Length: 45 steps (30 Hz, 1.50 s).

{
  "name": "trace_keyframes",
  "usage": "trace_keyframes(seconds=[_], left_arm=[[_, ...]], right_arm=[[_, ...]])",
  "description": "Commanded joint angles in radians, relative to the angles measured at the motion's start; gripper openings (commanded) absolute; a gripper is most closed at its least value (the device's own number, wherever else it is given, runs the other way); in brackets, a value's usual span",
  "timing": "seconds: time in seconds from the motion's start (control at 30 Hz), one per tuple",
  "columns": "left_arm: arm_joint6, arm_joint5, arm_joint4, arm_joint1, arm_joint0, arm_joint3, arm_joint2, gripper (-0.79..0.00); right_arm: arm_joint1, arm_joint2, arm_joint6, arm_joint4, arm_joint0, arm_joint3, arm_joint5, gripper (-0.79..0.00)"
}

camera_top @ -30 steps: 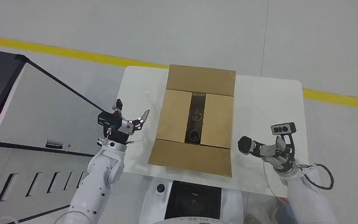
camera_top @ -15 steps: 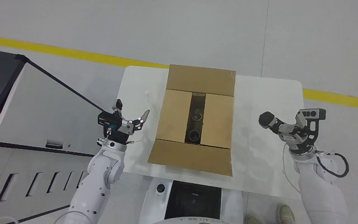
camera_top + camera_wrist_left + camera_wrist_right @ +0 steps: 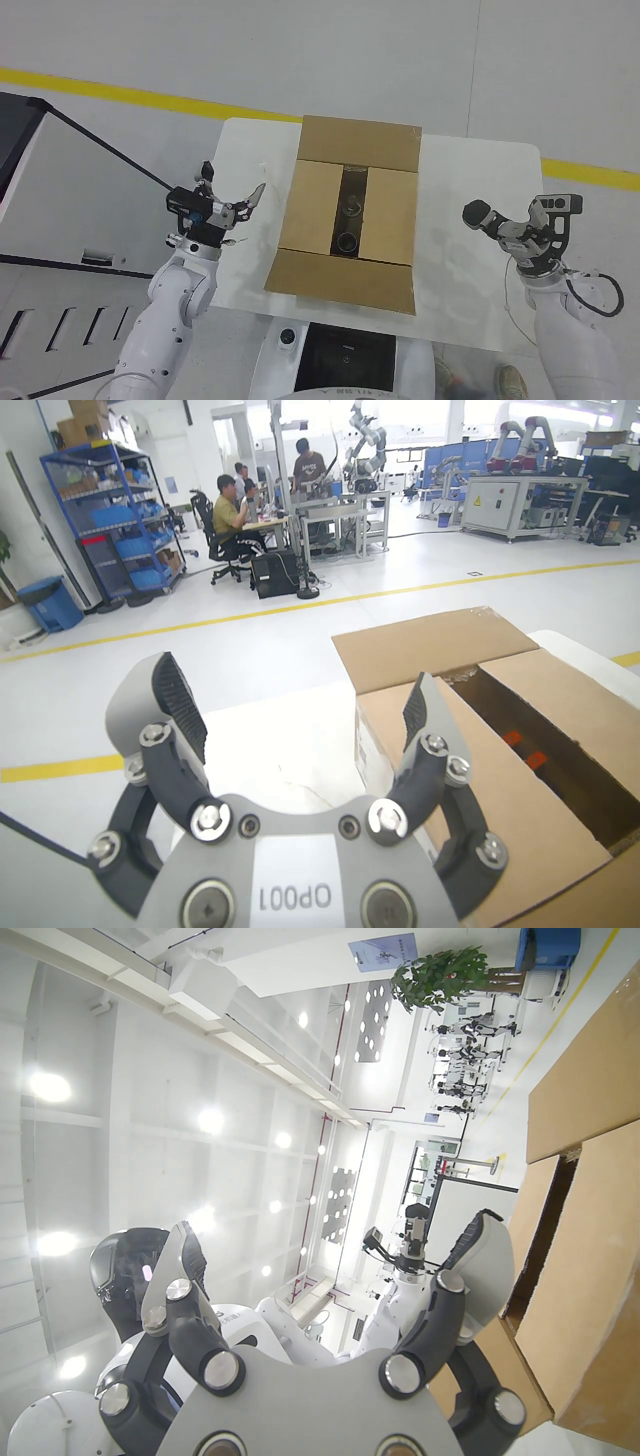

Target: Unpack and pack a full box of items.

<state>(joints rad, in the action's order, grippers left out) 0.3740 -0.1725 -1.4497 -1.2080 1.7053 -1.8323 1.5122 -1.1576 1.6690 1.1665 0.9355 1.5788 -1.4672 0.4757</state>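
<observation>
A brown cardboard box [image 3: 312, 205] stands in the middle of the white table [image 3: 470, 170]. Its two long flaps lie nearly shut, leaving a narrow gap [image 3: 350, 212]. Two dark round items [image 3: 347, 241] show inside the gap. My left gripper [image 3: 232, 182] hovers just left of the box, open and holding nothing. In the left wrist view that gripper [image 3: 292, 670] faces the box [image 3: 475, 780] near its far left corner. My right gripper [image 3: 507, 211] is open over the table's right side, apart from the box. The right wrist view has this gripper [image 3: 332, 1223] turned sideways, with the box [image 3: 590, 1228] at one side.
Bare table surface lies on the box's right and in a narrow strip on its left. The box's end flaps [image 3: 340, 282] are folded outward at the near and far sides. A dark slanted bar [image 3: 110, 150] and a black object [image 3: 15, 130] stand off the table at the left.
My right gripper swung from beside the box out to the right and has held still since. My left gripper shifted slightly toward the far side and turned.
</observation>
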Motion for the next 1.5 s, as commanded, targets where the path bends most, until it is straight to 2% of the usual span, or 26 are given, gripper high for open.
trace_keyframes(seconds=[0.0, 0.07, 0.13, 0.2, 0.23, 0.27, 0.33, 0.37, 0.4, 0.77, 0.83, 0.87, 1.47], left_arm=[[0.004, -0.013, -0.083, 0.001, -0.014, -0.024, -0.029, 0.0], [0.013, -0.038, -0.103, 0.0, -0.017, -0.059, -0.071, 0.0], [-0.015, -0.107, -0.109, 0.004, 0.009, -0.1, -0.082, 0.0], [-0.207, -0.264, 0.126, 0.003, 0.033, -0.132, -0.116, 0.0], [-0.325, -0.302, 0.237, 0.001, 0.012, -0.189, -0.141, 0.0], [-0.415, -0.304, 0.281, 0.0, -0.016, -0.215, -0.157, 0.0], [-0.571, -0.263, 0.409, -0.01, -0.051, -0.293, -0.255, 0.0], [-0.657, -0.241, 0.457, -0.012, -0.068, -0.289, -0.28, 0.0], [-0.681, -0.236, 0.474, -0.012, -0.072, -0.285, -0.285, 0.0], [-0.671, -0.235, 0.488, -0.013, -0.078, -0.285, -0.285, 0.0], [-0.684, -0.202, 0.465, -0.013, -0.129, -0.271, -0.265, 0.0], [-0.757, -0.165, 0.385, -0.013, -0.167, -0.291, -0.272, 0.0], [-0.769, -0.164, 0.377, -0.011, -0.157, -0.298, -0.265, 0.0]], right_arm=[[0.0, 0.0, 0.0, 0.0, 0.0, 0.0, 0.0, 0.0], [0.0, 0.0, 0.0, 0.0, 0.0, 0.0, 0.0, 0.0], [0.0, 0.0, 0.0, 0.0, 0.0, 0.0, 0.0, 0.0], [0.0, 0.0, 0.0, 0.0, 0.0, 0.0, 0.0, 0.0], [0.0, 0.0, 0.0, 0.0, 0.0, 0.0, 0.0, 0.0], [0.0, 0.0, 0.0, 0.0, 0.0, 0.0, 0.0, 0.0], [0.0, 0.0, 0.0, 0.0, 0.0, 0.0, 0.0, 0.0], [0.0, 0.0, 0.0, 0.0, 0.0, 0.0, 0.0, 0.0], [0.0, 0.0, 0.0, 0.0, 0.0, 0.0, 0.0, 0.0], [0.0, 0.0, 0.0, 0.0, 0.0, 0.0, 0.0, 0.0], [0.0, 0.0, 0.0, 0.0, 0.0, 0.0, 0.0, 0.0], [0.0, 0.0, 0.0, 0.0, 0.0, 0.0, 0.0, 0.0], [0.0, 0.0, 0.0, 0.0, 0.0, 0.0, 0.0, 0.0]])
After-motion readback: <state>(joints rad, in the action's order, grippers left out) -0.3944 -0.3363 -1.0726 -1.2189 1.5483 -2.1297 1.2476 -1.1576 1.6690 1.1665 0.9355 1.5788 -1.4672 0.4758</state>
